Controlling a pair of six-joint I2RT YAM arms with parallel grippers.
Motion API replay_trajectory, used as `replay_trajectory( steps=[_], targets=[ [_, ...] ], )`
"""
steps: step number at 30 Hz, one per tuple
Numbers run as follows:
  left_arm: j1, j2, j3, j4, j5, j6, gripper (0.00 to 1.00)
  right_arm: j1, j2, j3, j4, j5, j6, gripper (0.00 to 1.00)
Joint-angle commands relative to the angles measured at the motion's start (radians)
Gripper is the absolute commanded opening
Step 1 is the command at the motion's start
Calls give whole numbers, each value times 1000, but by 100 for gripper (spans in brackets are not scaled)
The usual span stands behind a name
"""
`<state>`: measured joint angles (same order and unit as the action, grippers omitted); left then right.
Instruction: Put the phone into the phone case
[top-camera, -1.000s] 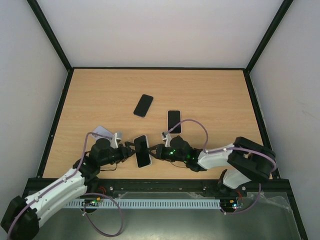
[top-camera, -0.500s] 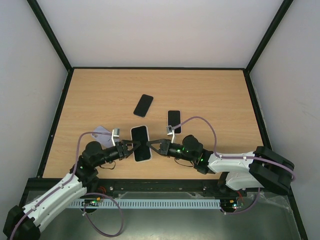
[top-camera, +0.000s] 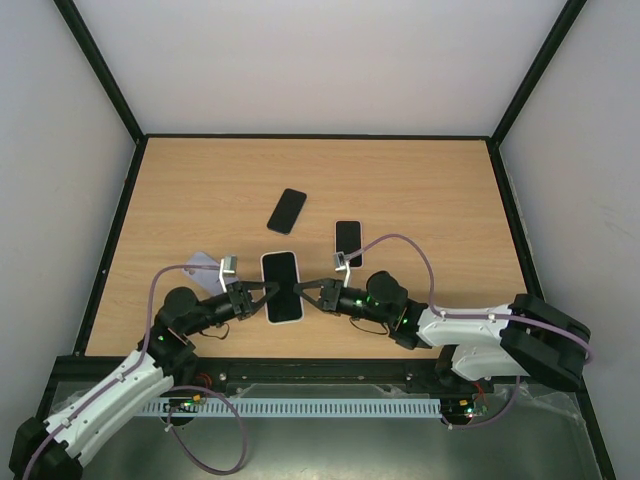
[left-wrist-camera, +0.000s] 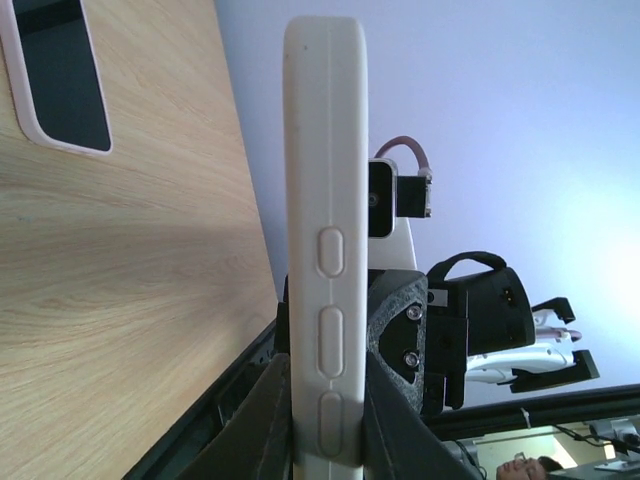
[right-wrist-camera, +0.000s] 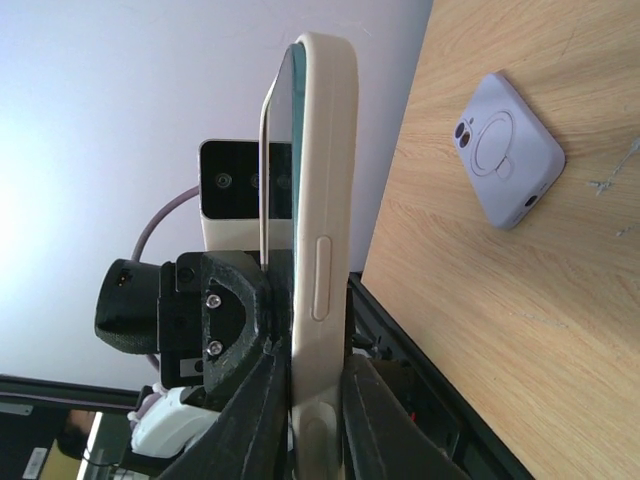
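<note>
Phone case (left-wrist-camera: 325, 200), white, is pinched from both long sides and sits between the two arms. The phone (top-camera: 283, 292) is in it, dark screen facing up.

- Left fingers (top-camera: 264, 288): closed on the left long edge of the phone case. The left wrist view shows the case edge-on, with three side buttons, and one finger pressed on each face. No gap is visible.
- Right fingers (top-camera: 303, 289): closed on the right long edge of the phone case, straight across from the left fingers. Same clamp, one finger on each face.
- Seating: in the right wrist view the phone's edge stands off the phone case towards one end and meets it at the other. It looks partly seated, not flush. How far it is in along the far side cannot be told.
- Height: each pair of fingers has one finger under the phone case, so it looks lifted off the surface (top-camera: 430, 200). The clearance itself is not visible.

Others, all flat on the surface:
- Bare black phone (top-camera: 287, 210) lies beyond the phone case, apart from it and angled.
- Second phone in a pale case (top-camera: 347, 240) lies beyond and right of the phone case, near the right fingers' cable.
- Lilac case (right-wrist-camera: 510, 150) lies left of the phone case, back side up with the camera cutout showing, partly hidden behind the left arm from above.
</note>
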<state>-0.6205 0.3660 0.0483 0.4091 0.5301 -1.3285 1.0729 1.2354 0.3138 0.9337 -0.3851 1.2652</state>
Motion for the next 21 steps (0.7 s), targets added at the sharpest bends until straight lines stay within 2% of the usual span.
replay_trajectory(
  steps=[1, 7, 11, 15, 21],
  targets=[
    [5, -25, -5, -7, -26, 5, 3, 3, -23, 20, -3, -9, -19, 20],
    [5, -17, 27, -22, -43, 39, 2, 4, 18, 0, 40, -47, 4, 45],
    [7, 3, 72, -68, -63, 84, 2, 9, 58, -5, 67, -89, 14, 56],
    [8, 25, 98, -98, -82, 121, 2, 36, 95, -13, 106, -119, 20, 63],
    [8, 57, 112, -90, -92, 126, 2, 70, 127, -19, 172, -147, 42, 65]
  ],
)
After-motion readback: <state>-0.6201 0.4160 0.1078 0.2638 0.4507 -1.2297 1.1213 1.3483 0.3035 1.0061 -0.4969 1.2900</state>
